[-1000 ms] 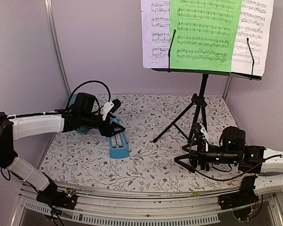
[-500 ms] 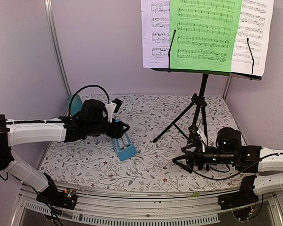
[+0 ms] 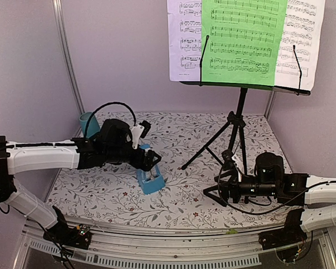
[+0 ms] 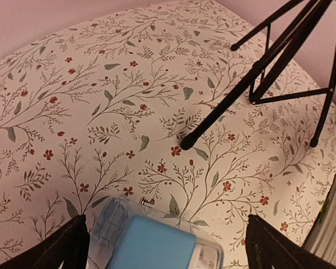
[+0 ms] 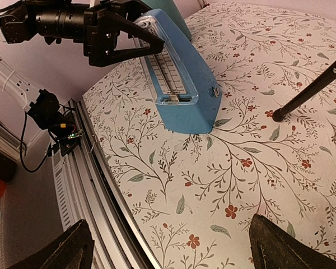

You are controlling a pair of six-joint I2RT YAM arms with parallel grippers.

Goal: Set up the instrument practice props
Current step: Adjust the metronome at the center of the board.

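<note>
My left hand sits over the top of the small blue metronome. Its fingers are spread wide with a gap to the casing on each side, so nothing is clamped. The metronome appears to stand on its own base on the flowered tabletop, left of centre. Its scale face is turned toward the near right, which I judge lets a player at the stand read it.

My right hand waits low at the near right, fingers apart and empty, close to the near feet of the black music stand. From there it could probably steady the tripod.

The stand is upright at the far right. The white and green pages lean on its desk under two thin wire arms, so they face the near edge.

A teal cup stands at the far left behind my left arm, well apart from the metronome.

Pulling away, I would lift straight up, since a sideways brush could tip that narrow pyramid.
</note>
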